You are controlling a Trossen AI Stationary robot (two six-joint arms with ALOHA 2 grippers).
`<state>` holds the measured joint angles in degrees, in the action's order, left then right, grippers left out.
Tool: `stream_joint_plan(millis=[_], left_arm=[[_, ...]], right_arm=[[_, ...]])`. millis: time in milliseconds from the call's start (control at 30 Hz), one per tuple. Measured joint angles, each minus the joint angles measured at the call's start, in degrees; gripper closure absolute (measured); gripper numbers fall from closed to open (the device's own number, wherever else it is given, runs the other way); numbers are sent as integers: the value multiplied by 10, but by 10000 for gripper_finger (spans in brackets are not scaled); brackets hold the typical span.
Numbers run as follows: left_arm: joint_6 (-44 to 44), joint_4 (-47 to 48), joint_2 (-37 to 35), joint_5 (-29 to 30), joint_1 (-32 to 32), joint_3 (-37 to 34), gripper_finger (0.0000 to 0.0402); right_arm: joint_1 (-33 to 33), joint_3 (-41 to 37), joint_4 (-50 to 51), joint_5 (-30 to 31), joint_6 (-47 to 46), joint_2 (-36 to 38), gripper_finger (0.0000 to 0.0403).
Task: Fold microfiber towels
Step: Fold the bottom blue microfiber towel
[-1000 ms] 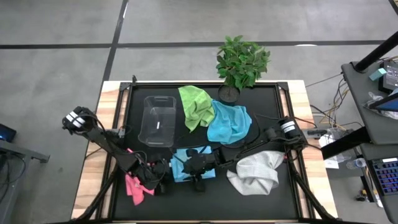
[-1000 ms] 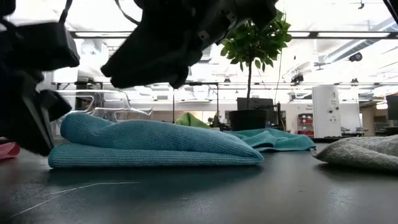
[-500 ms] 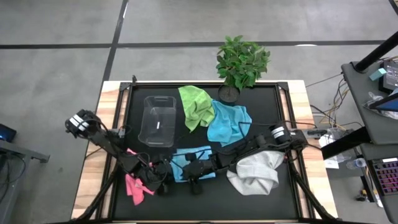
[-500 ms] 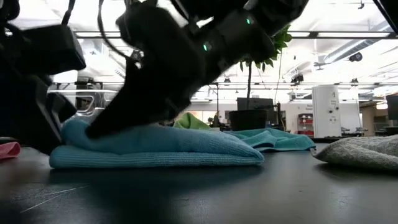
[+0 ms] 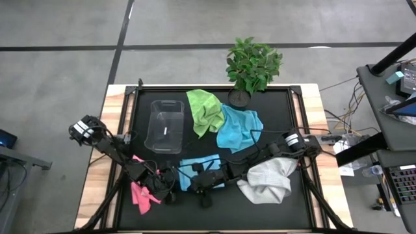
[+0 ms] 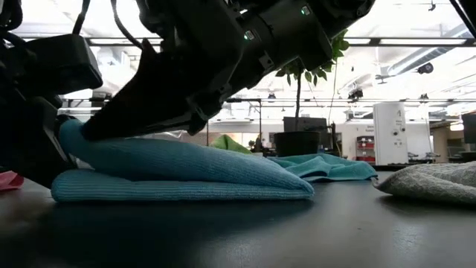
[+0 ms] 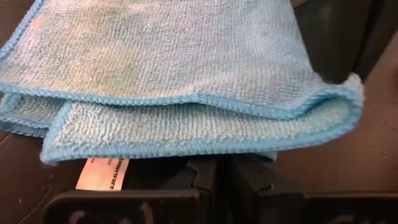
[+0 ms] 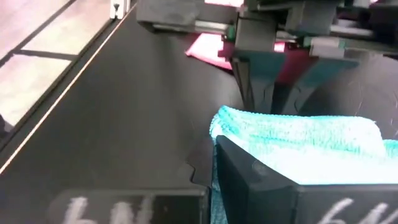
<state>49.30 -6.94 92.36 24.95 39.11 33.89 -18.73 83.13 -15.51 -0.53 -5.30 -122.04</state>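
Observation:
A folded light blue towel (image 5: 195, 170) lies near the table's front edge, between both grippers. My left gripper (image 5: 170, 186) stands shut at its left end. My right gripper (image 5: 195, 184) reaches in from the right and is shut on the upper fold. A pink towel (image 5: 143, 195) lies crumpled left of it, and a grey-white towel (image 5: 268, 181) to the right. A lime green towel (image 5: 205, 110) and a second blue towel (image 5: 239, 127) lie heaped at the back. My left gripper meets the towel's left edge (image 7: 205, 158) level, from the table's left. Its shut fingertips (image 7: 214, 180) are hidden under the lower layers, so which layers it has cannot be told. A white label (image 7: 102, 174) sticks out beside them. My right gripper holds the upper fold at the towel's left end (image 6: 78, 138). Its fingers (image 6: 141, 104) slant down from the right, along the top of the towel. That end is raised a little off the lower layers (image 6: 149, 190), which lie flat on the table.
A clear plastic bin (image 5: 165, 125) stands at the back left and a potted plant (image 5: 252, 65) at the far edge. The table's front strip (image 5: 214, 214) is bare black surface. Both arms cross low over the front half.
My right gripper has come down and toward the table's left, onto the folded blue towel, and has taken hold of its upper fold. The fold's left end is now raised and drawn slightly left. The lower layers stay flat.

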Motion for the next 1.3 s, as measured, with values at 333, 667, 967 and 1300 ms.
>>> stream_joint_plan(millis=[333, 667, 967, 1300], left_arm=[[0, -3, 0, -1, -1, -2, 391], [-1, -1, -3, -8, -1, -4, 391], [4, 53, -47, -65, -1, -2, 391], [29, 116, -60, -33, -1, -6, 391]], right_arm=[[-2, 0, -48, -12, -1, -29, 394], [4, 0, -47, -45, -42, -33, 319], [7, 0, 47, -43, -10, 24, 221], [50, 0, 98, 14, 40, 57, 218]])
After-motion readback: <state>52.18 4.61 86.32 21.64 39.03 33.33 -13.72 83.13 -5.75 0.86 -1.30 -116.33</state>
